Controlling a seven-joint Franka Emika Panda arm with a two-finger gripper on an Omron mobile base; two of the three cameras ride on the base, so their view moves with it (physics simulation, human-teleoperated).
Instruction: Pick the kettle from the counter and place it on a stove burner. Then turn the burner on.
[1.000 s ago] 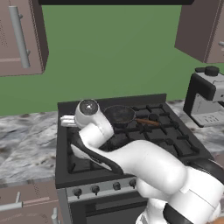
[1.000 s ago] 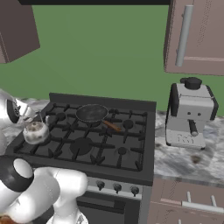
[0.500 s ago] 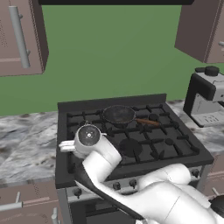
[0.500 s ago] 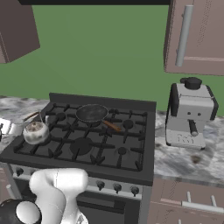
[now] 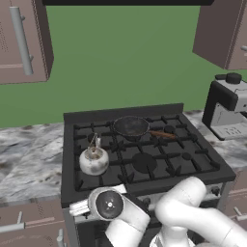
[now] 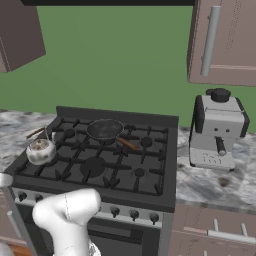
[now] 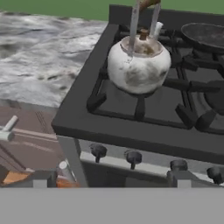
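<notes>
The silvery-white kettle (image 5: 93,160) (image 6: 41,151) (image 7: 138,64) stands upright on the front-left stove burner, which it covers, on the black grates of the stove (image 5: 159,181). Nothing touches it. My gripper (image 7: 109,179) is open and empty, in front of the stove's front-left corner. Its dark fingertips (image 7: 39,179) stand wide apart, facing the row of knobs (image 7: 133,156). In the left base view the hand (image 5: 108,205) hangs just before the stove's front edge. The marbled counter (image 5: 29,154) (image 7: 43,57) lies left of the stove.
A dark frying pan (image 5: 130,126) (image 6: 105,129) with a wooden handle sits on a rear burner. A coffee machine (image 5: 226,108) (image 6: 217,127) stands on the counter right of the stove. Brown drawers (image 7: 26,140) are under the left counter, beside my hand.
My hand has drawn back from the kettle to a spot in front of the stove. The kettle has stayed on its burner.
</notes>
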